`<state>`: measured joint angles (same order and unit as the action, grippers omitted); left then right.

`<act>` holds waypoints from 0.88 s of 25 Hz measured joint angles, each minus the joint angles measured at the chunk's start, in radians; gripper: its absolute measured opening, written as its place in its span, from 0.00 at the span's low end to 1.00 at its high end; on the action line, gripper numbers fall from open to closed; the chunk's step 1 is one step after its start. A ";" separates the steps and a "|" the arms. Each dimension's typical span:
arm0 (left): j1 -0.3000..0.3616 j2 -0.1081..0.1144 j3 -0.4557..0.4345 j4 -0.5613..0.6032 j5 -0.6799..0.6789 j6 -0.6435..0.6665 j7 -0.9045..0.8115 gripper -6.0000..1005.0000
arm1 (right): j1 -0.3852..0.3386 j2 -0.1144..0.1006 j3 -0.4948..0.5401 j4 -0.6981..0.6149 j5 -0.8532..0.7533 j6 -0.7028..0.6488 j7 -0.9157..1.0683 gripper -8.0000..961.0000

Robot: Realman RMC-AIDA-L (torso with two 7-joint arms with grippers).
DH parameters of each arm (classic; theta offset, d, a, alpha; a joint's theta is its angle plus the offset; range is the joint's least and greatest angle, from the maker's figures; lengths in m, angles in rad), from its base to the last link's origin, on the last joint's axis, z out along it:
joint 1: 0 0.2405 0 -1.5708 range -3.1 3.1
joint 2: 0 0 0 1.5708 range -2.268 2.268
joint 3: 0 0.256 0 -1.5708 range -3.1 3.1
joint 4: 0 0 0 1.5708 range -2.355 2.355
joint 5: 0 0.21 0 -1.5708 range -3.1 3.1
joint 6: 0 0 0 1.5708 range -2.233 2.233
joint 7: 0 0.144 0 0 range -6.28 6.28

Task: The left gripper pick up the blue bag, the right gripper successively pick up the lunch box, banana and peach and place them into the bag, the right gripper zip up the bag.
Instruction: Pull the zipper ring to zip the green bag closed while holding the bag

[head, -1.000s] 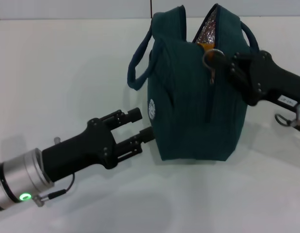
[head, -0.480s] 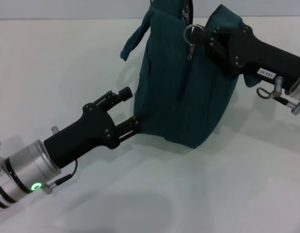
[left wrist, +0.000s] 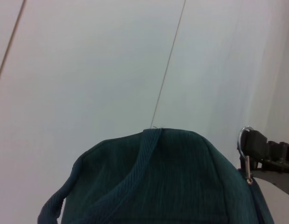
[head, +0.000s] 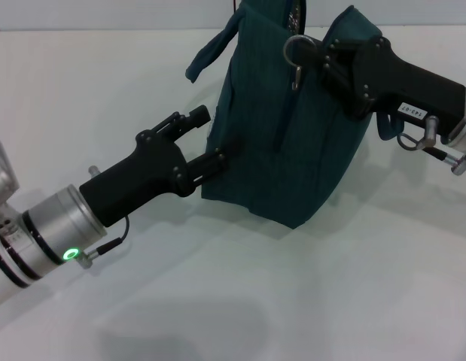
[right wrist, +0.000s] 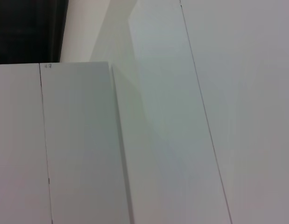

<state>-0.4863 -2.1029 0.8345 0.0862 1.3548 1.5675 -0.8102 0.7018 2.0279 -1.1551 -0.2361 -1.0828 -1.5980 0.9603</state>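
The blue bag stands tilted on the white table, one loop handle drooping to its left. My left gripper is open, with only the lower fingertip against the bag's lower left side. My right gripper is up at the bag's top, shut on the ring zipper pull. The left wrist view shows the bag's top, and beyond it the right gripper with the ring. Only a sliver of foil lining shows at the zip. The lunch box, banana and peach are hidden.
The bare white table stretches in front of the bag and to both sides. Its back edge runs along the top of the head view. The right wrist view shows white wall panels and a dark area at the top left.
My right gripper has pulled the zipper ring up and to the left along the bag's top, narrowing the opening and tilting the bag. My left gripper moved in against the bag's side.
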 joint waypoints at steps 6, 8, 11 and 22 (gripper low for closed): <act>-0.020 0.000 0.003 -0.001 0.010 -0.019 -0.002 0.73 | 0.001 0.000 0.000 0.001 0.001 -0.003 0.000 0.03; -0.020 0.001 0.004 -0.002 0.016 -0.019 -0.002 0.72 | 0.001 0.000 0.000 0.001 0.005 -0.004 0.000 0.03; -0.020 0.002 0.005 -0.002 0.022 -0.015 -0.003 0.71 | -0.001 0.000 0.000 0.001 0.008 -0.004 0.000 0.03; -0.039 0.006 0.031 0.002 0.032 -0.010 -0.004 0.25 | -0.006 0.000 0.000 0.001 0.011 -0.006 0.000 0.03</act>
<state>-0.5255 -2.0969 0.8653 0.0882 1.3867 1.5578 -0.8146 0.6955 2.0279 -1.1551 -0.2346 -1.0716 -1.6043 0.9603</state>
